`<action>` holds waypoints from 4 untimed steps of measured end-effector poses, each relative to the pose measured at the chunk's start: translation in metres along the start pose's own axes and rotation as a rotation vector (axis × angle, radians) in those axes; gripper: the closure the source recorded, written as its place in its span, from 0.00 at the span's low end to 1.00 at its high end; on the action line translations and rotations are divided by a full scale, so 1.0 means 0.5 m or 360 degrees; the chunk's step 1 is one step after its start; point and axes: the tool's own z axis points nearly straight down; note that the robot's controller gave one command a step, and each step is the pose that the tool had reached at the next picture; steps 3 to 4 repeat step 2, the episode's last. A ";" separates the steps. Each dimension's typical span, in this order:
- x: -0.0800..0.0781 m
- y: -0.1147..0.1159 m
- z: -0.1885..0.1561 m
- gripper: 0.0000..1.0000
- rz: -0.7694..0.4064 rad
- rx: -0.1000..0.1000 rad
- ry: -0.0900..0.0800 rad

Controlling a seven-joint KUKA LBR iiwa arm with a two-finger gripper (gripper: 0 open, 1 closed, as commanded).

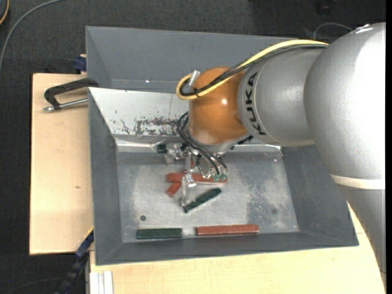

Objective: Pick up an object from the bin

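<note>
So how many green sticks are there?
2: a flat green stick lower left, a tilted green stick mid-bin beside the end effector; the arm may hide more.

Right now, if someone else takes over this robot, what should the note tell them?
Gripper: low over the middle of the bin; I cannot tell if it grips anything.
Things: right under it lie a small red piece and a dark green stick, close together. By the front wall lie a dark green bar and a red-brown bar, untouched.
Done: nothing lifted out yet.
Left: grip one piece and lift it clear.
</note>
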 end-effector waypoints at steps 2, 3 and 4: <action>-0.043 -0.050 -0.323 1.00 -0.0477 0.0007 -0.0030; -0.043 -0.050 -0.323 1.00 -0.0477 0.0007 -0.0030; -0.043 -0.050 -0.323 1.00 -0.0477 0.0007 -0.0030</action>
